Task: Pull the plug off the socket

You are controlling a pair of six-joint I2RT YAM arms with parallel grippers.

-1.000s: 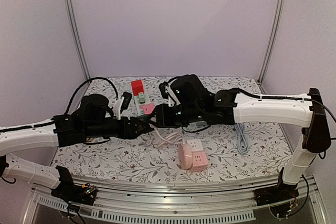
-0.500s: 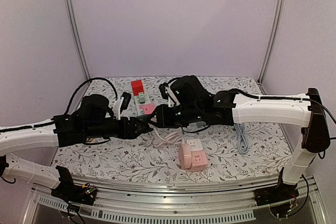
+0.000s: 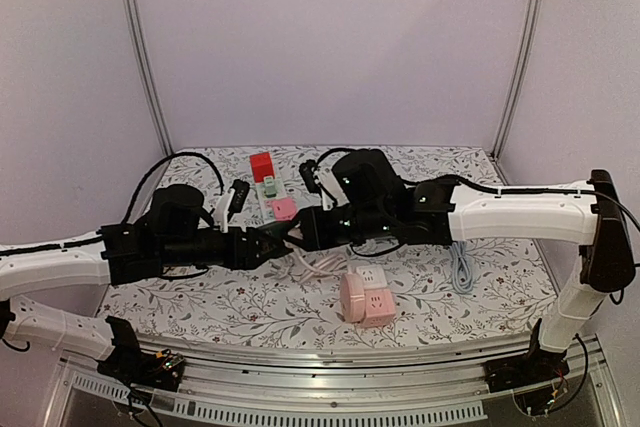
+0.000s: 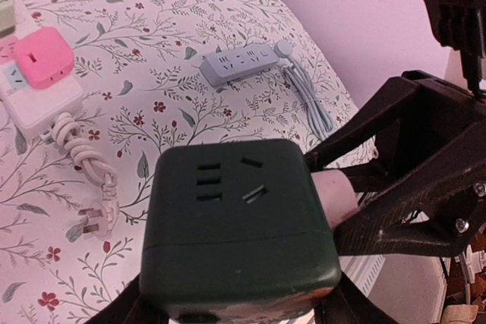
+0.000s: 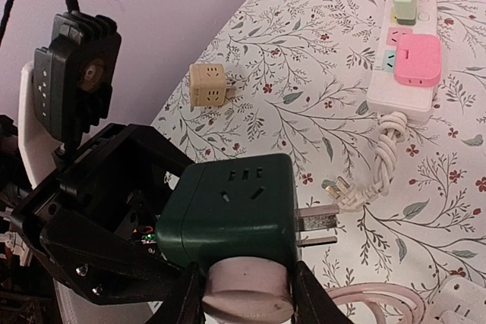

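The socket is a dark green cube [image 4: 235, 225], held in the air over the middle of the table by my left gripper [image 4: 235, 310], which is shut on its sides. The plug [image 5: 247, 291], a pale round body, sits pushed into the cube's face nearest my right wrist. My right gripper [image 5: 247, 297] is shut on it, one finger on each side. The cube [image 5: 228, 206] shows two bare metal prongs on its right side. In the top view both grippers meet at the socket [image 3: 284, 238].
A white power strip [image 5: 399, 85] with red, green and pink plugs lies at the back, its white cable [image 4: 80, 157] coiled beside it. Pink cube sockets [image 3: 365, 299] stand near the front. A grey strip [image 4: 239, 62] lies on the right, a beige cube [image 5: 206, 85] on the left.
My right gripper's fingers have closed in on the plug. Both arms have shifted slightly toward the front with the socket between them.
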